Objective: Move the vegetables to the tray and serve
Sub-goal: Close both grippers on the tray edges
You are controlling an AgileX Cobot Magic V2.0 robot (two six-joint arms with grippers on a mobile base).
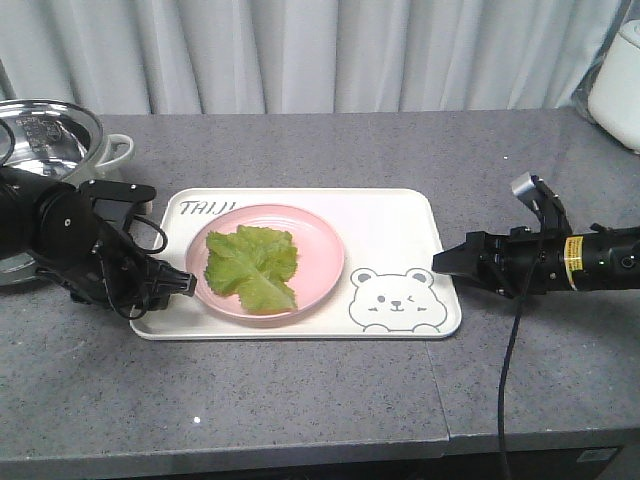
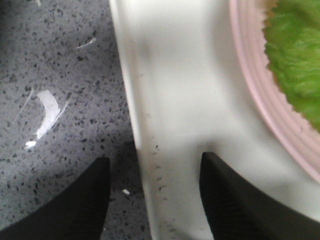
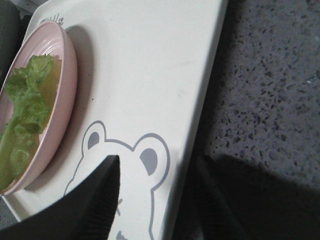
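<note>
Front view. Tray (image 1: 390, 225) lies flat on the grey counter (image 1: 300, 400): cream, rounded corners, raised rim, bear (image 1: 392, 298) drawn at its near right corner. Pink plate (image 1: 325, 240) stands on the tray's left half. Leaf (image 1: 250, 265) lies in the plate: bright green, crinkled, pale rib, smaller than the plate. Left gripper (image 1: 185, 283) is at the tray's left edge and right gripper (image 1: 445, 262) at its right edge, both low.

Left wrist view. Left gripper (image 2: 154, 162) stands wide apart, one finger over the counter (image 2: 65, 75), the other over the tray (image 2: 175, 100), with the rim between. Nothing is clamped. Plate (image 2: 260, 90) is just inside; the leaf (image 2: 295, 60) is blurred.

Right wrist view. Right gripper (image 3: 156, 162) is likewise spread, one finger over the bear (image 3: 145, 155), the other over the counter (image 3: 270, 100), straddling the rim and gripping nothing. Leaf (image 3: 27, 110) sits within the plate (image 3: 62, 90).

Handling, judged. The leaf is soft, limp and very light, and needs no direct hold now. The tray looks stiff and smooth, and its rim is likely slippery. Best hold is the rim at the middle of each short side, both sides together. The plate is loose on the tray, so a tilt could slide it. Lift level. The transfer looks done, and serving remains.
</note>
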